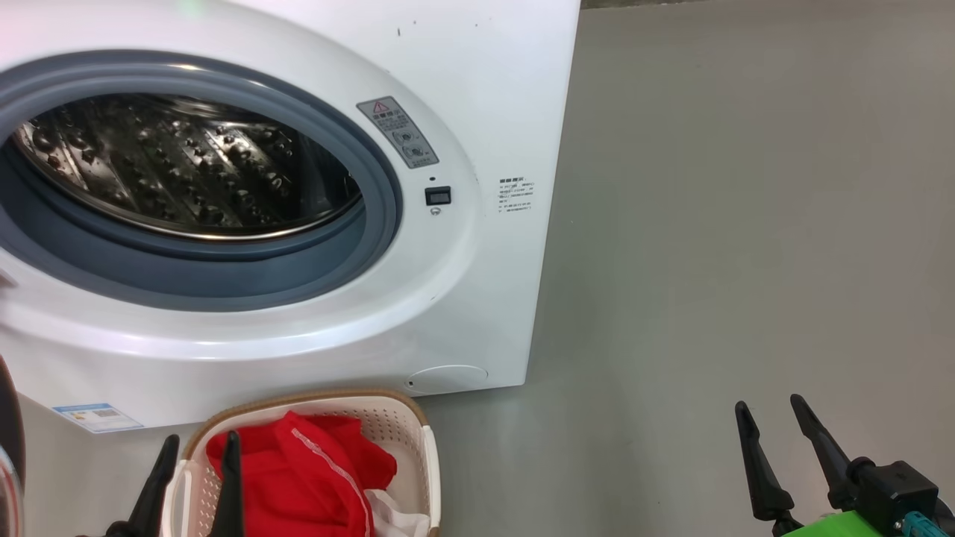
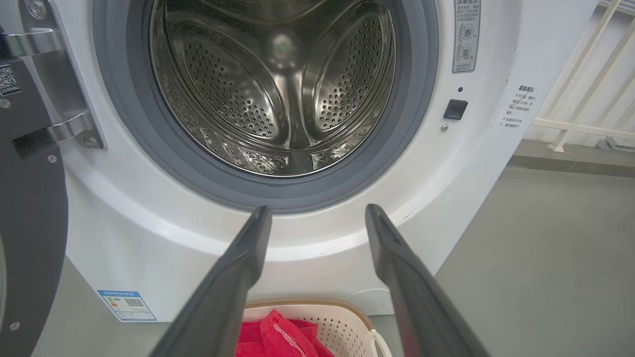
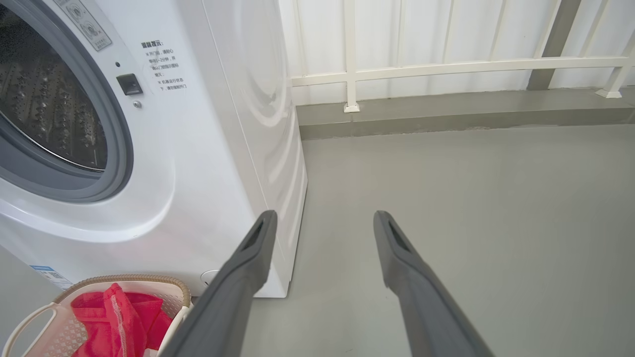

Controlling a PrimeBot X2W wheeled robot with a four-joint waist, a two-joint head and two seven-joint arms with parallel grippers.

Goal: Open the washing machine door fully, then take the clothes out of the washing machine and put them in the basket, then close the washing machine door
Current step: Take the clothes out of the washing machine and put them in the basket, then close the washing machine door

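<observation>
Left gripper (image 1: pixel 201 447) and right gripper (image 1: pixel 768 406) both gape, empty. Red clothes (image 1: pixel 298 470) sit in the basket (image 1: pixel 429 447) at six o'clock, drum (image 2: pixel 238 99) bare. Washing machine door (image 2: pixel 30 223) hangs open at nine o'clock of your left wrist view: reach round carelessly and you may snag its hinge (image 2: pixel 69 131) or knock the basket.

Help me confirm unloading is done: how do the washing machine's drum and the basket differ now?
The drum is shiny steel and looks empty; the basket is cream plastic and holds red clothes. The drum is round and opens forward; the basket is rectangular and opens upward. Both are perforated.
</observation>
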